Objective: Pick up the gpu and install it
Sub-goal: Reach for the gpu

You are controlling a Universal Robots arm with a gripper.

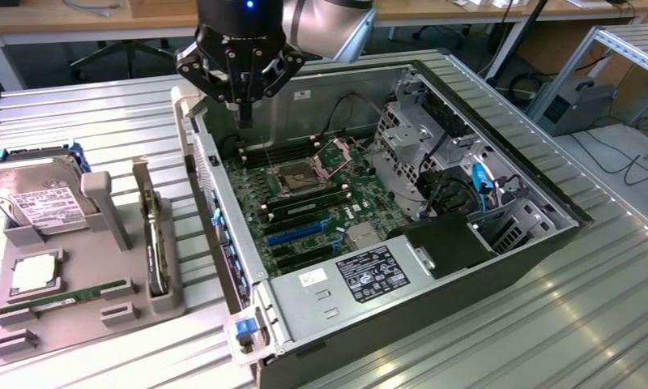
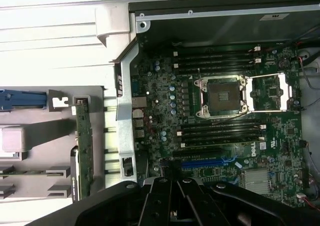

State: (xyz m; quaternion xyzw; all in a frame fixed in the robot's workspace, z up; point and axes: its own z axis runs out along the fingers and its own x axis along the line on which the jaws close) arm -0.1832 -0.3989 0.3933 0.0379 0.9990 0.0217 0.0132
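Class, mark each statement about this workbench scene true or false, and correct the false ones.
1. The gpu stands on edge in the gray holder, outside the computer case. True.
2. The gripper holds the gpu. False: it is shut on nothing, above the open case.
3. The cover of the processor socket is flipped open. True.
4. The hard drive lies inside the case. False: it stands in the holder.
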